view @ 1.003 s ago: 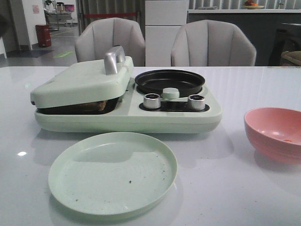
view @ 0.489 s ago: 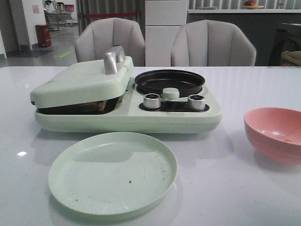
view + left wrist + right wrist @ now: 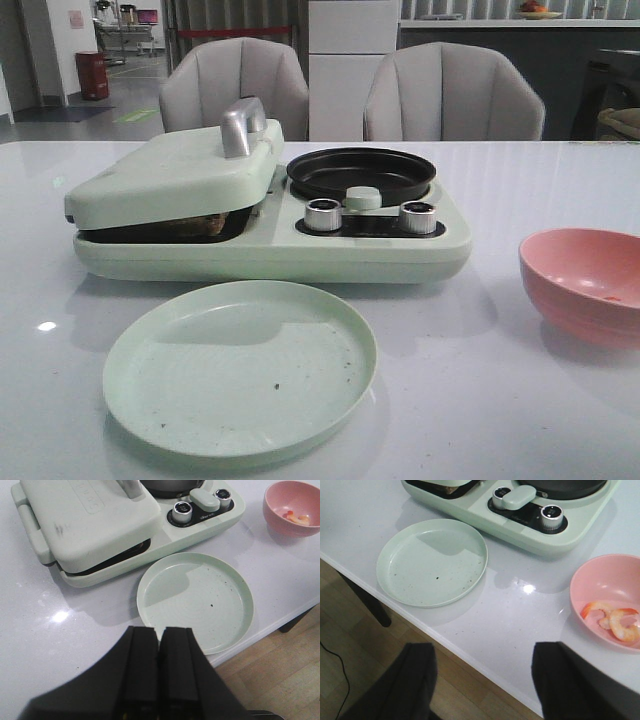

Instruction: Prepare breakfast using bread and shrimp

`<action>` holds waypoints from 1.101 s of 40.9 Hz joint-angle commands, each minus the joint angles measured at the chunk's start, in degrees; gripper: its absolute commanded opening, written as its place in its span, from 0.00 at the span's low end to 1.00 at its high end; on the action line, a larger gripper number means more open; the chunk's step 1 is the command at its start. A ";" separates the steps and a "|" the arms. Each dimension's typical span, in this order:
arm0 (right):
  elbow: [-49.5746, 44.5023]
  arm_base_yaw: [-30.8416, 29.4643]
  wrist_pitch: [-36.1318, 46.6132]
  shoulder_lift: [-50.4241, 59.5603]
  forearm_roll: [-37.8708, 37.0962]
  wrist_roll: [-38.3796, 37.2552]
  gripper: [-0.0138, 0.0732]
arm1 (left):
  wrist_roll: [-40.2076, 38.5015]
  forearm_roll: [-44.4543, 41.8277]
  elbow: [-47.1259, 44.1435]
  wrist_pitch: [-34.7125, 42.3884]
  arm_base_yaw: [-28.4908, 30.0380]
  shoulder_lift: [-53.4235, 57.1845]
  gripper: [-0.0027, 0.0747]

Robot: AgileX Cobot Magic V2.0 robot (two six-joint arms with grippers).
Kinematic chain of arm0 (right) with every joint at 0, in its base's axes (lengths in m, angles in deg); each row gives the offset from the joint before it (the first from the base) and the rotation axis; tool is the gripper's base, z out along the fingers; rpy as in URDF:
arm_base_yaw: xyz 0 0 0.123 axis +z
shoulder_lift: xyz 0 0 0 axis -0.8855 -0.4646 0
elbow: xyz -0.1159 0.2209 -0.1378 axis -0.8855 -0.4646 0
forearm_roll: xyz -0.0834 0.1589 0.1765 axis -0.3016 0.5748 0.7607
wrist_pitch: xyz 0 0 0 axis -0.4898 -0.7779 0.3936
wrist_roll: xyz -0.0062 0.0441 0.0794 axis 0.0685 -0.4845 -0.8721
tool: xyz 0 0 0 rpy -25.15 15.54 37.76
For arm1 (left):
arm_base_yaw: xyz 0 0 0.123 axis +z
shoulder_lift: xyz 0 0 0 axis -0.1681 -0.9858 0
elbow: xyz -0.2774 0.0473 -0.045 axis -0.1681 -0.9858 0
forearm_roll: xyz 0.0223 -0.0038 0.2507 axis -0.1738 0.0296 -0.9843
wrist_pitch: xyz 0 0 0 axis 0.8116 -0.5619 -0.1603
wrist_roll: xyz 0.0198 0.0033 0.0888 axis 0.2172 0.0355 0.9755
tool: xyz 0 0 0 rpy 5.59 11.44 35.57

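Bread (image 3: 200,224) is seen pressed under the grill's nearly shut lid (image 3: 170,172) at left, shrimp (image 3: 612,621) left in the pink bowl (image 3: 585,582) at right, plate (image 3: 240,368) unfilled, pan (image 3: 361,174) unused; left claw (image 3: 159,650) nearly closed, right claw (image 3: 482,675) spread wide.

- We are seeing a glossy white table (image 3: 520,400) throwing back light.
- We are looking at a matt mint plastic cooker (image 3: 270,245) with shiny metal knobs (image 3: 322,214).
- We are noticing a smooth pale-green plate (image 3: 240,368), a satin pink bowl (image 3: 583,285) and a wood-look floor (image 3: 270,680).
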 commanded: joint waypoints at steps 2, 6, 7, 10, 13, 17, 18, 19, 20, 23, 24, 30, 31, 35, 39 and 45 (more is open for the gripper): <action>1.80 -0.09 5.54 -2.48 -0.51 -1.27 0.76 | -0.59 0.95 1.60 3.70 -0.46 0.02 0.16; 3.60 -0.14 5.32 -7.71 -5.25 -7.29 0.76 | -0.59 0.95 1.60 3.70 -0.46 0.02 0.16; 4.37 -0.28 5.09 -9.60 -6.73 -8.78 0.76 | -0.59 0.95 1.60 3.70 -0.46 0.02 0.16; 6.81 -1.41 3.31 -15.13 -12.00 -13.57 0.76 | -0.59 0.95 1.60 3.70 -0.46 0.02 0.16; 9.74 -3.66 0.83 -19.80 -15.91 -16.06 0.76 | -0.59 0.95 1.60 3.70 -0.46 0.02 0.16; 13.23 -7.67 -1.07 -26.47 -17.60 -16.07 0.76 | -0.59 0.95 1.60 3.70 -0.46 0.02 0.16; 14.13 -9.03 -1.21 -27.67 -17.96 -16.07 0.76 | -0.59 0.95 1.60 3.70 -0.46 0.02 0.16; 14.77 -10.14 -1.21 -28.87 -18.08 -16.07 0.76 | -0.59 0.95 1.60 3.70 -0.46 0.02 0.16; 15.42 -11.31 -1.21 -30.44 -18.15 -16.07 0.76 | -0.59 0.95 1.60 3.70 -0.46 0.02 0.16; 17.81 -15.80 -1.21 -34.36 -18.15 -15.95 0.76 | -0.59 0.95 1.60 3.70 -0.46 0.02 0.16; 18.68 -17.40 -1.21 -35.90 -18.11 -15.95 0.76 | -0.59 0.95 1.60 3.70 -0.46 0.02 0.16; 22.56 -24.26 -1.09 -43.41 -18.11 -14.92 0.76 | -0.59 0.95 1.60 3.70 -0.46 0.02 0.16; 23.07 -25.21 -1.03 -44.73 -18.11 -14.77 0.76 | -0.59 0.95 1.60 3.70 -0.46 0.02 0.16; 24.36 -27.37 -0.61 -49.26 -18.11 -13.94 0.76 | -0.59 0.95 1.60 3.70 -0.46 0.02 0.16; 25.61 -28.17 -0.07 -53.32 -18.11 -12.58 0.76 | -0.59 0.95 1.60 3.70 -0.46 0.02 0.16; 27.30 -28.17 0.89 -59.53 -18.11 -12.01 0.76 | -0.59 0.95 1.60 3.70 -0.46 0.02 0.16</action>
